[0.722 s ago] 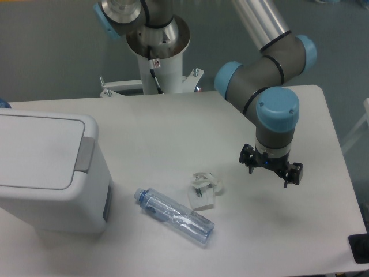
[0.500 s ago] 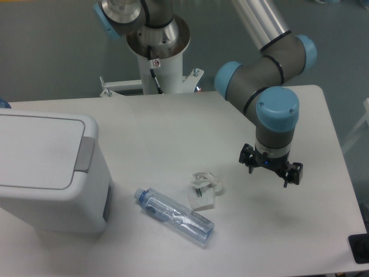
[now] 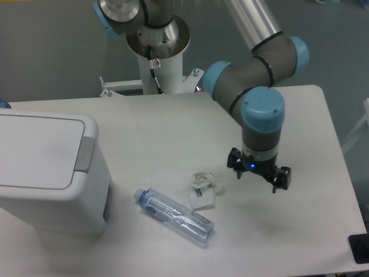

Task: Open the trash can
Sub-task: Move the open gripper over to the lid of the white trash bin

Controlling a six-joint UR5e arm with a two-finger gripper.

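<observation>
The trash can is a large white boxy bin at the left edge of the table, its flat lid down and a grey push-button on its right rim. My gripper hangs over the table's right half, far to the right of the bin, pointing down. Its fingers show below the wrist, spread wide open. Nothing is seen held in it.
A clear plastic bottle with a blue cap lies on its side to the right of the bin. A small crumpled white object sits between the bottle and my gripper. The arm's base stands behind the table. A black item is at the right corner.
My gripper and wrist have shifted a short way to the left, toward the crumpled white object. The bin, bottle and white object have not moved.
</observation>
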